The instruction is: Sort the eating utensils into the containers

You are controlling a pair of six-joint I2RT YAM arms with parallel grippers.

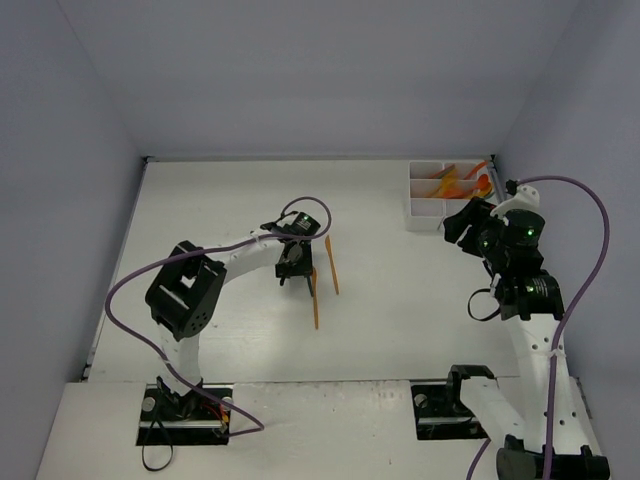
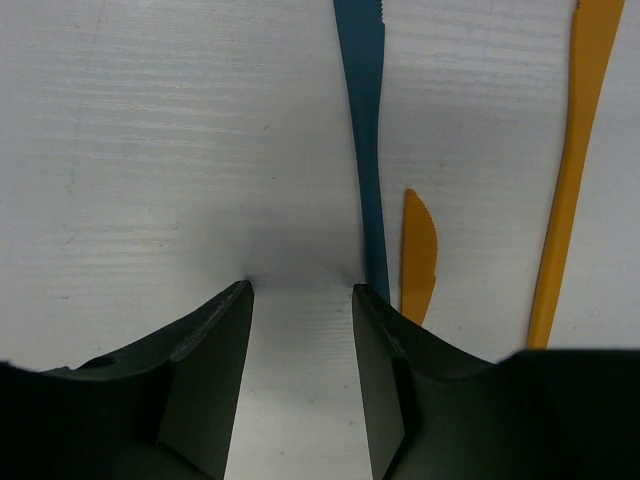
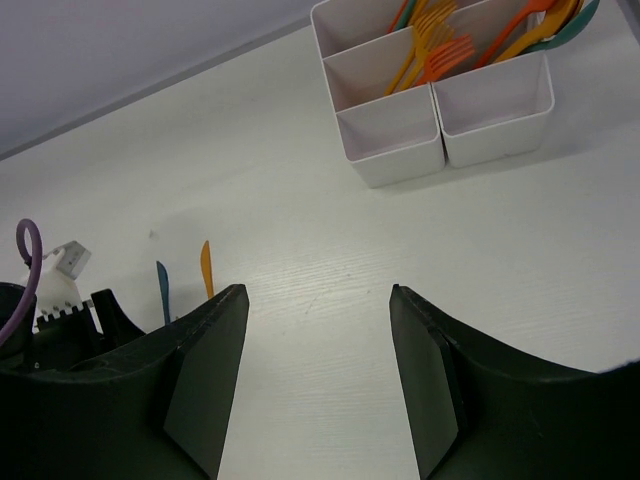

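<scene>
Left gripper [image 2: 300, 290]: black fingers [image 2: 215, 340] stand apart, tips down at the white table [image 2: 150, 150], with only bare surface in the gap; nothing gripped

Thin teal-blue plastic knife [image 2: 362, 150] lies flat just outside the right-hand finger of the wrist view. Its near end runs under that fingertip; cannot tell whether they touch

Next outward: long orange plastic knife with a serrated edge [image 2: 419, 255], just beside the teal one, near end likewise hidden by the finger

Further out: long orange plastic utensil [image 2: 572, 170], roughly alongside the other two and apart from them

Top view: this gripper is mid-table, with the two orange pieces just to its right

Right gripper [image 3: 318, 290]: fingers wide apart, empty, held above the table near the white plastic six-compartment tray [image 3: 395, 170]

Tray stands at the table's far right corner. Orange plastic forks [image 3: 435, 50] lean in a compartment behind the near row; orange, red and teal handles [image 3: 520, 25] fill the one beside it
</scene>
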